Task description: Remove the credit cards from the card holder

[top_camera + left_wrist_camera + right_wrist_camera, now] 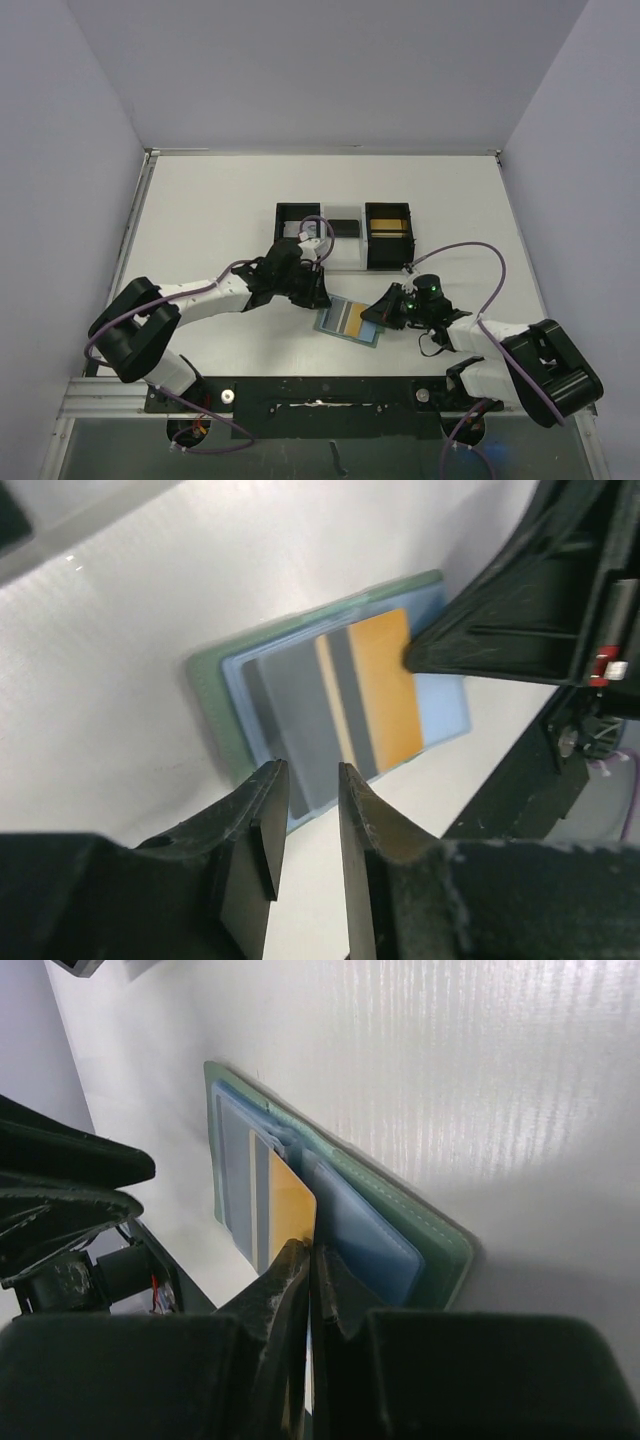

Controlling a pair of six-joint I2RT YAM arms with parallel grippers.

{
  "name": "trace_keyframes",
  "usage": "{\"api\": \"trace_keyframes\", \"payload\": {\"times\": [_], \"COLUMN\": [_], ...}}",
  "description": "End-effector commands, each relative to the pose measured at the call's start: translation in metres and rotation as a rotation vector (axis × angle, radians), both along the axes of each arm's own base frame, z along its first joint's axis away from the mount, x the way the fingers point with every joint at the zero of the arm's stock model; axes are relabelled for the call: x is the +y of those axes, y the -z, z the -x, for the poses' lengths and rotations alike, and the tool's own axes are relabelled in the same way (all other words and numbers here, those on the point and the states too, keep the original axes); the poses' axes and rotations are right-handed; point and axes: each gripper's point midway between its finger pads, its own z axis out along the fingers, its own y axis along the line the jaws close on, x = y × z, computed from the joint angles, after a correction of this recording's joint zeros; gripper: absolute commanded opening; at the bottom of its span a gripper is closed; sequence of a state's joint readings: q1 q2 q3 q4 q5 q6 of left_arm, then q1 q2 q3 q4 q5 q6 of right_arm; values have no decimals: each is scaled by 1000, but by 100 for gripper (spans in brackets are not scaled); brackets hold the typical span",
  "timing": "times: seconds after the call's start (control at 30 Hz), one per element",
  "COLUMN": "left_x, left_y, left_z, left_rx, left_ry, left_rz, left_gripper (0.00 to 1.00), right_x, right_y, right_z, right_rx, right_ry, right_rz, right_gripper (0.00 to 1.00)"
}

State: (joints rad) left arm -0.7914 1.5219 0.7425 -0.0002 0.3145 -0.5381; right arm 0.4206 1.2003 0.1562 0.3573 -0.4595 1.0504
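The card holder (331,318) lies open on the table between the arms, grey-green outside with pale blue pockets. An orange card (355,321) and a grey card (295,715) lie on its inside. My right gripper (373,311) is at the holder's right side, shut on the edge of the orange card (288,1205). The blue pocket (365,1235) and green cover (440,1245) lie beside its fingers. My left gripper (307,780) hovers just over the holder's left edge (212,705), its jaws narrowly apart with nothing between them. In the left wrist view the right gripper's tip touches the orange card (385,685).
A black-and-clear three-compartment tray (345,262) stands behind the holder, with a silver-grey item in its left bay, a dark item in its middle bay and gold-coloured cards in the right bay (388,224). White walls enclose the table on three sides.
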Motion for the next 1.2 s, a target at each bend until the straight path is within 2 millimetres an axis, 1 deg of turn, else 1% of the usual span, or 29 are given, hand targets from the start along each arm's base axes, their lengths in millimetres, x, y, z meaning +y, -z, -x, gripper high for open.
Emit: {"api": "trace_keyframes", "payload": {"times": [0.0, 0.07, 0.17, 0.27, 0.37, 0.53, 0.57, 0.63, 0.7, 0.77, 0.9, 1.03, 1.17], "left_x": [-33, -41, -45, -38, -31, -20, -19, -18, -17, -17, -14, -15, -15], "left_y": [-44, -40, -24, -3, 14, 31, 32, 35, 37, 37, 44, 48, 46], "left_z": [-2, 6, 15, 11, 9, 5, 4, 2, -8, -9, 0, 7, 6], "left_rx": [-49, -11, 24, 36, 33, 27, 26, 15, -17, -17, 10, 43, 36], "left_ry": [101, 146, 176, 135, 123, 97, 93, 77, 39, 41, 57, 67, 68], "left_rz": [177, 199, 179, 100, 26, -63, -69, -92, -135, -155, -144, -130, -126], "left_gripper": [26, 25, 17, 8, 1, 0, 0, 0, 0, 0, 0, 0, 0], "right_x": [12, 13, 13, 15, 15, 15, 15, 17, 16, 15, 19, 25, 28], "right_y": [-15, -12, -7, -6, -6, -11, -12, -14, -12, -10, -11, -6, -4], "right_z": [-19, -20, -22, -22, -22, -23, -23, -22, -22, -19, -17, -17, -20], "right_rx": [-67, -57, -47, -43, -45, -56, -58, -73, -75, -68, -67, -50, -41], "right_ry": [-17, -15, -17, -18, -18, -8, -8, -12, 7, 29, 39, 42, 79], "right_rz": [-19, -14, -8, -17, -15, -23, -27, -34, -39, -61, -83, -52, -51], "right_gripper": [0, 0, 0, 0, 1, 3, 5, 11, 15, 18, 28, 29, 29]}}
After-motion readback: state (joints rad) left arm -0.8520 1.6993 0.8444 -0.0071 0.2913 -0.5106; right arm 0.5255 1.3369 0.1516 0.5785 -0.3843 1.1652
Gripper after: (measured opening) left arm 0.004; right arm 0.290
